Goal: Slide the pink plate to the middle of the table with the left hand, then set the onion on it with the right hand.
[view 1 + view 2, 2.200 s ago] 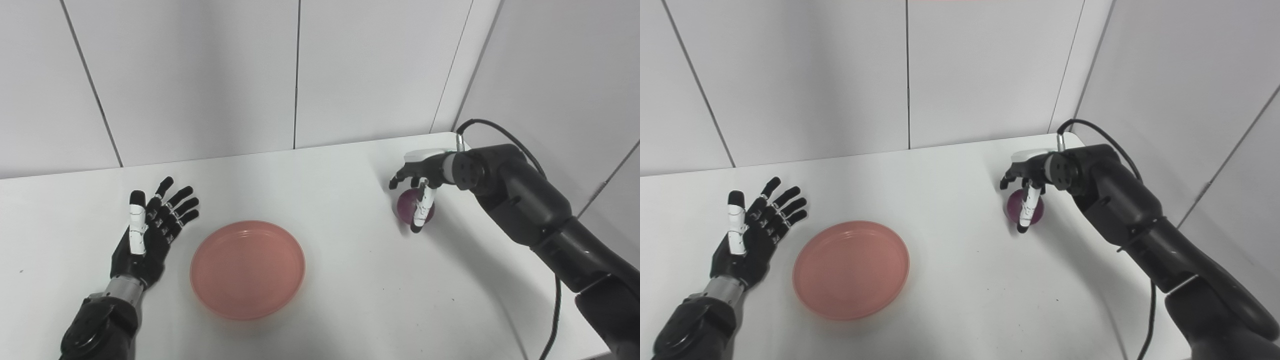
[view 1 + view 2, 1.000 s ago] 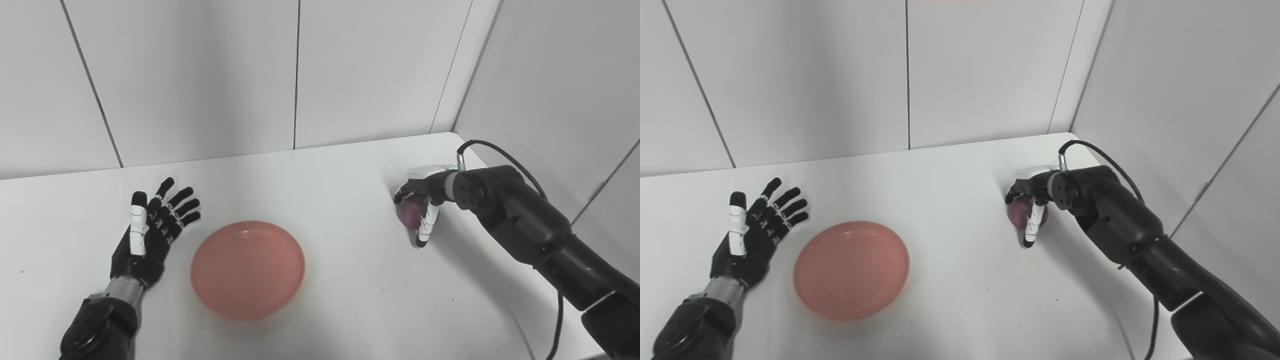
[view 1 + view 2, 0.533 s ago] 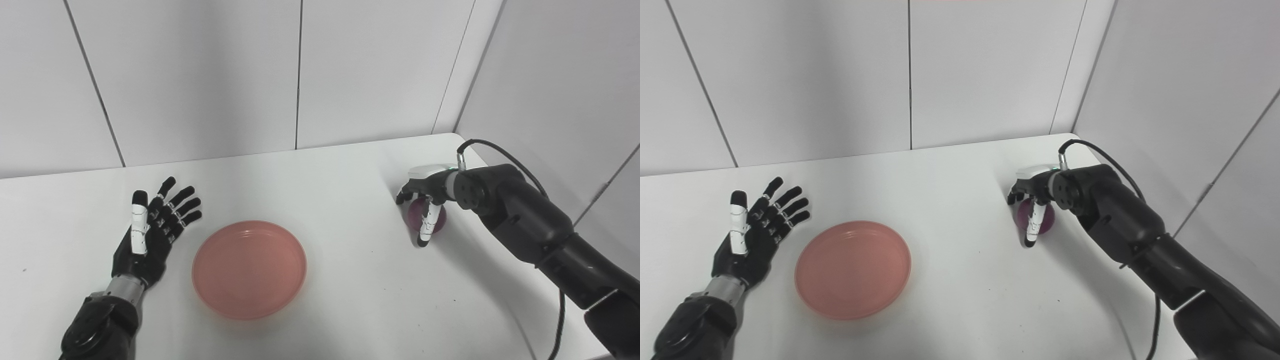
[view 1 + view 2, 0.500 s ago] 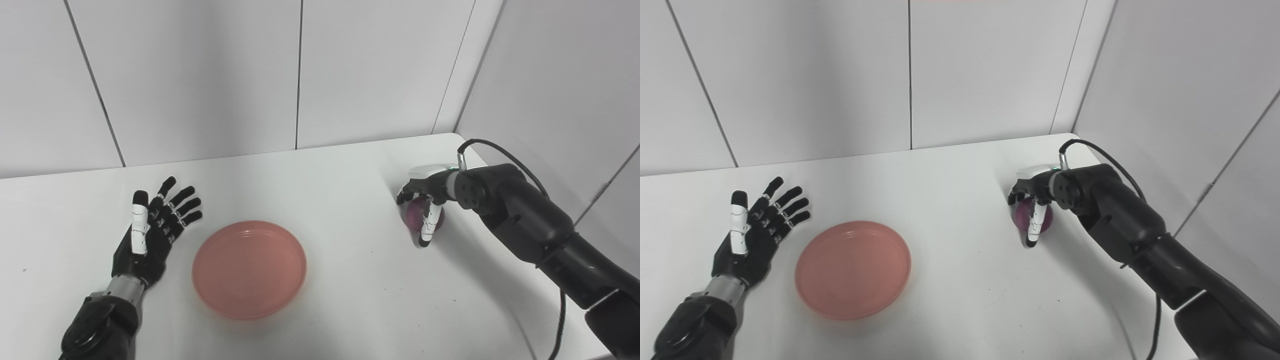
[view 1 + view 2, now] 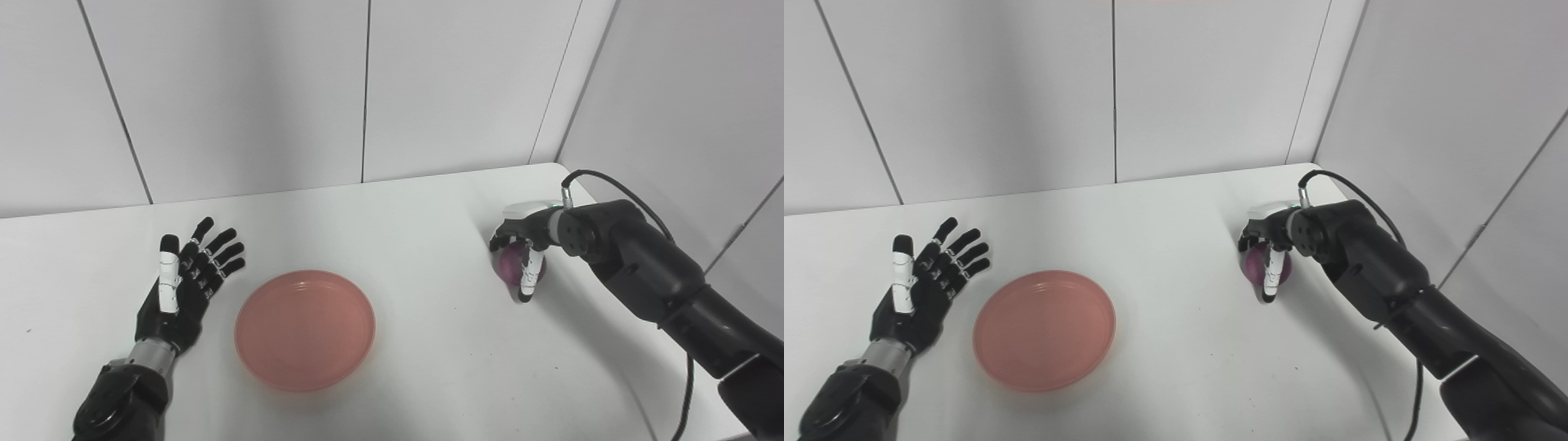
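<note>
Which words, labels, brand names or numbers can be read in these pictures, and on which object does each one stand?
None: no readable text appears in either view.
The pink plate, the onion, the table, the wall panels, the left hand and the right hand carry no visible words, labels or numbers.

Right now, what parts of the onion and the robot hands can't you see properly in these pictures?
- Onion: its top and far side are covered by the right robot hand in both views.
- Grip: whether that robot hand is really squeezing the onion or only cupped over it cannot be made out.
- Under the onion: contact with the table is hidden by the fingers.
- Left robot hand: its arm is cut off by the bottom edge.
</note>
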